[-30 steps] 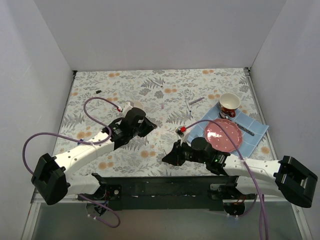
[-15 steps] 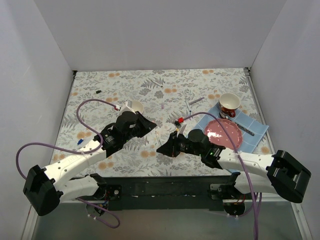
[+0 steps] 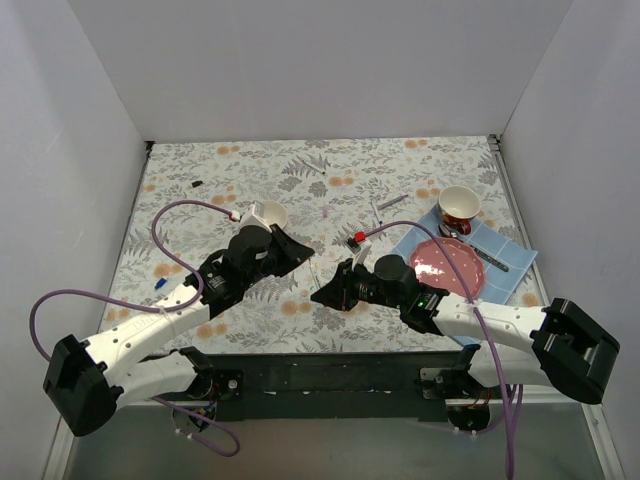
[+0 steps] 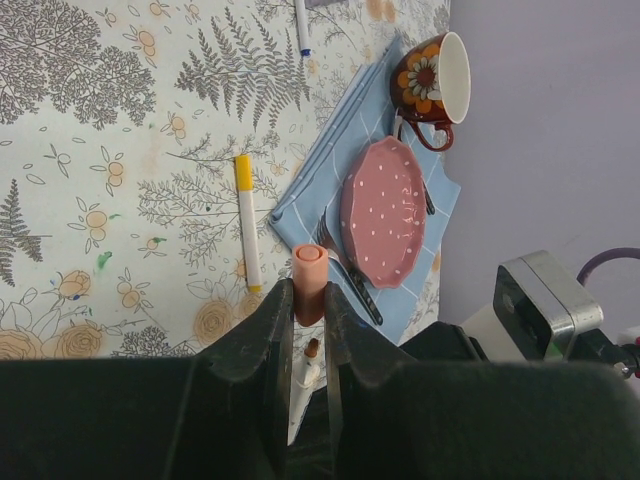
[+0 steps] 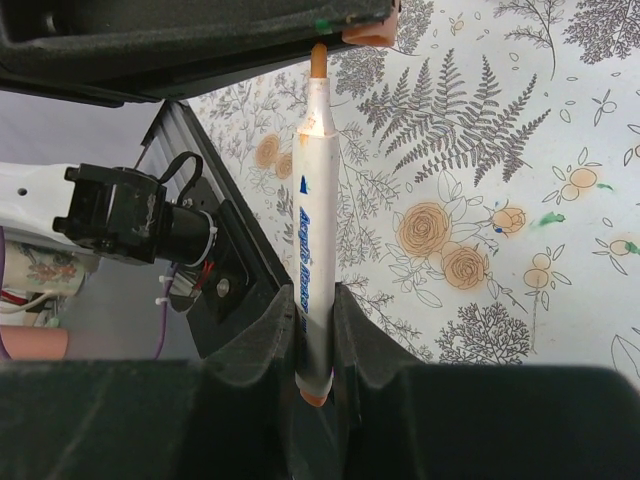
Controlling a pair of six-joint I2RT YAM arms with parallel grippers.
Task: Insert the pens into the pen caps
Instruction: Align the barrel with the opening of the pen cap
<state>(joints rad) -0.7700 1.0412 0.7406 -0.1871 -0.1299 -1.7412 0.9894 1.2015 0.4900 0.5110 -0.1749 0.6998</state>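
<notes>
closing in for the join

the left gripper (image 4: 308, 305) was clamped on the short orange-pink plastic cap (image 4: 309, 280), and the right gripper (image 5: 315, 335) on the white-barrelled, orange-tipped marker pen (image 5: 311, 220). a second earlier they had hung only a little apart. they had since edged together above the floral cloth (image 3: 250, 170), leaving the nib just beside the cap, not yet inside.

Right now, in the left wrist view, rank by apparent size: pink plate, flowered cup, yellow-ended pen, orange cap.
1. pink plate
2. flowered cup
3. yellow-ended pen, long but thin
4. orange cap, smallest, though nearness to the camera enlarges it
</notes>
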